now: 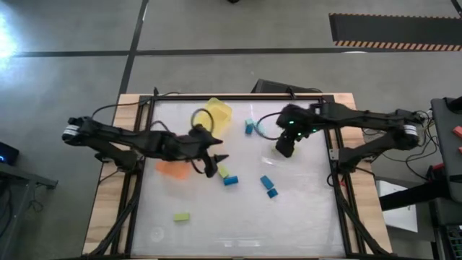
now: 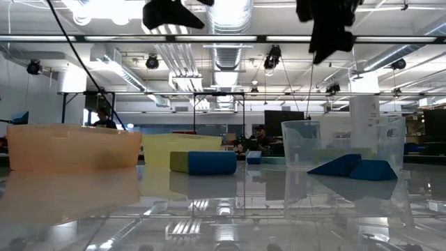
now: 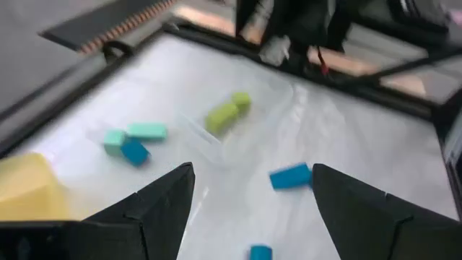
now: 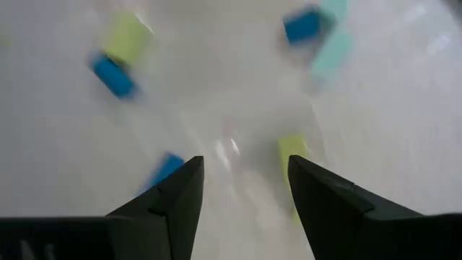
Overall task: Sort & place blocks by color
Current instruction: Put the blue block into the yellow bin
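Note:
Small blocks lie scattered on the white table. A teal and blue group (image 1: 249,127) is at the far middle. A yellow-green and a blue block (image 1: 227,176) lie at the centre, with two blue blocks (image 1: 268,186) to their right. One yellow-green block (image 1: 181,216) lies near the front. Two yellow-green blocks (image 3: 227,112) rest in the clear dish (image 3: 274,97). My left gripper (image 1: 214,160) hovers open beside the orange bin (image 1: 172,168). My right gripper (image 1: 284,150) hangs open above the dish, and a yellow-green block (image 4: 292,150) shows far below its fingers. Neither gripper holds anything.
The yellow bin (image 1: 217,115) stands at the far middle, beside the orange bin. A black frame rail (image 1: 238,96) runs around the table top. In the low view both grippers (image 2: 171,14) (image 2: 327,31) hang well above the bins and blocks. Bare table lies at the near right.

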You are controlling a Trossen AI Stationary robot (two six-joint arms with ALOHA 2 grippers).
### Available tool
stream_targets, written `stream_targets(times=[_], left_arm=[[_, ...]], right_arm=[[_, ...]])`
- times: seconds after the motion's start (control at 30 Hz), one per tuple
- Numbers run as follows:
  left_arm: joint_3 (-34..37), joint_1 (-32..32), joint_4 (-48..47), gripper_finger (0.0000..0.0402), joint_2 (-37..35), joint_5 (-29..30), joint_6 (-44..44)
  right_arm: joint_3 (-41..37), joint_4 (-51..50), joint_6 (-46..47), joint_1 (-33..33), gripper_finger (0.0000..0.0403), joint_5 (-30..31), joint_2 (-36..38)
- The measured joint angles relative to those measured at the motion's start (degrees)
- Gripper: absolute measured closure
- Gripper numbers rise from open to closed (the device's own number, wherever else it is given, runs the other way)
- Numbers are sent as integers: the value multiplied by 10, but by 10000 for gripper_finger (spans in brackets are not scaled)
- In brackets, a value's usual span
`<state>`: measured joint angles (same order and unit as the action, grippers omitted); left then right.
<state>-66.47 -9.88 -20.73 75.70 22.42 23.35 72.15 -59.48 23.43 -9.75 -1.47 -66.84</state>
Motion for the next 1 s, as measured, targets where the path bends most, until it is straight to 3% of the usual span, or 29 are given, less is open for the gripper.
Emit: stream_targets(times=[0.17,0.33,0.67,1.0], left_arm=[[-2,15,0,137,60,-95,-18],[-2,29,1,137,125,-143,-63],[-2,31,2,137,240,-170,-106],[-1,31,12,137,268,-206,-103]], right_arm=[[-17,85,40,11,211,15,62],[-18,110,47,14,211,60,91],[-18,109,46,14,211,82,81],[-19,103,30,14,211,81,59]])
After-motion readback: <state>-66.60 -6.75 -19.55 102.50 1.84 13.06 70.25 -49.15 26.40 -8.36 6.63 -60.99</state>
